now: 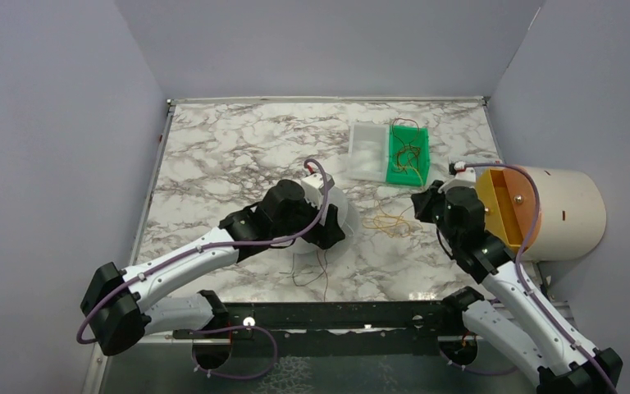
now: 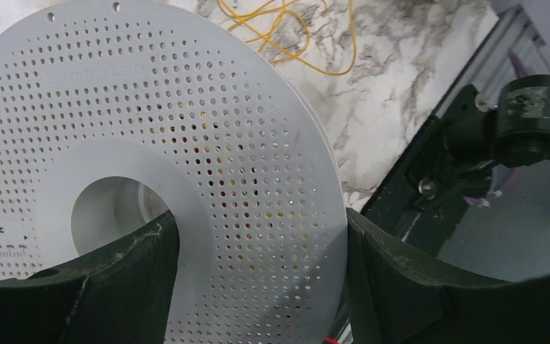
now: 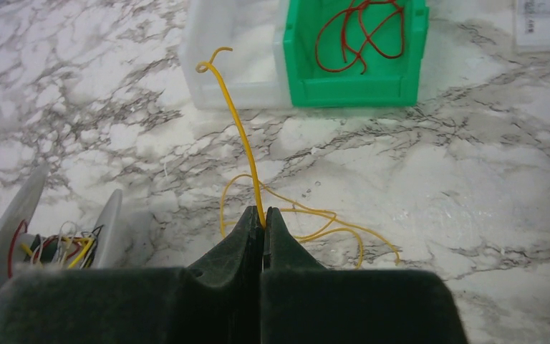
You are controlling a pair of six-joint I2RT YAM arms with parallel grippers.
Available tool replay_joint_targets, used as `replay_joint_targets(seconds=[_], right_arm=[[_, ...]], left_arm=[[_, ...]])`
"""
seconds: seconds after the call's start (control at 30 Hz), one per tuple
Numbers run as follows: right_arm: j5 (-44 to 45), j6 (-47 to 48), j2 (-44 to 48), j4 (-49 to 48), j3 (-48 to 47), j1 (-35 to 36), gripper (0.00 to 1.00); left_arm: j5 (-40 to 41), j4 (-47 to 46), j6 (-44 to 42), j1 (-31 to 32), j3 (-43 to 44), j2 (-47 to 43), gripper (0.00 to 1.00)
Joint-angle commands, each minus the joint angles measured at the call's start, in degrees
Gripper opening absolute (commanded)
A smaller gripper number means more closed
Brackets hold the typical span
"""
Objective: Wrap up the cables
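My left gripper (image 2: 258, 279) is shut on the perforated white spool (image 2: 186, 143), one finger through its hub hole and one outside the rim; the spool (image 1: 338, 217) stands at the table's middle. Coloured wire shows through its holes and between its flanges (image 3: 57, 247). My right gripper (image 3: 263, 218) is shut on a yellow cable (image 3: 240, 136) whose free end curls upward. More of it lies looped on the table (image 1: 390, 220), right of the spool. Reddish-brown cables (image 3: 358, 36) lie in the green bin (image 1: 408, 156). A reddish wire (image 1: 321, 275) trails below the spool.
A clear white bin (image 1: 369, 152) sits beside the green one at the back. A large cream cylinder with an orange inside (image 1: 545, 213) stands at the right edge. A black rail (image 1: 328, 316) runs along the table's near edge.
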State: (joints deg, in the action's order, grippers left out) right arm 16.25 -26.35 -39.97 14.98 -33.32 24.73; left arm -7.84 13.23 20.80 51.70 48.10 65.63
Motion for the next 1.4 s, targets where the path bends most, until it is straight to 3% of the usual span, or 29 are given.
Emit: replay_joint_targets(seconds=[0.0, 0.47, 0.87, 1.37], right_arm=[[-10.1, 4.5, -1.1, -0.9, -3.5, -0.2, 0.01], [-35.3, 16.4, -1.6, 0.1, -10.5, -0.2, 0.01], [-36.3, 18.7, -2.0, 8.5, -16.5, -0.2, 0.01], [-38.6, 20.2, -3.4, 14.7, -21.8, -0.2, 0.01]], left_arm=[[-11.2, -11.3, 3.7, -2.9, -1.4, -3.3, 0.08], [-28.8, -23.8, 16.7, -14.6, -8.9, -6.0, 0.07], [-38.2, -33.3, 29.6, -21.9, -13.7, -2.8, 0.07], [-38.8, -35.5, 33.2, -23.9, -17.8, 1.0, 0.09]])
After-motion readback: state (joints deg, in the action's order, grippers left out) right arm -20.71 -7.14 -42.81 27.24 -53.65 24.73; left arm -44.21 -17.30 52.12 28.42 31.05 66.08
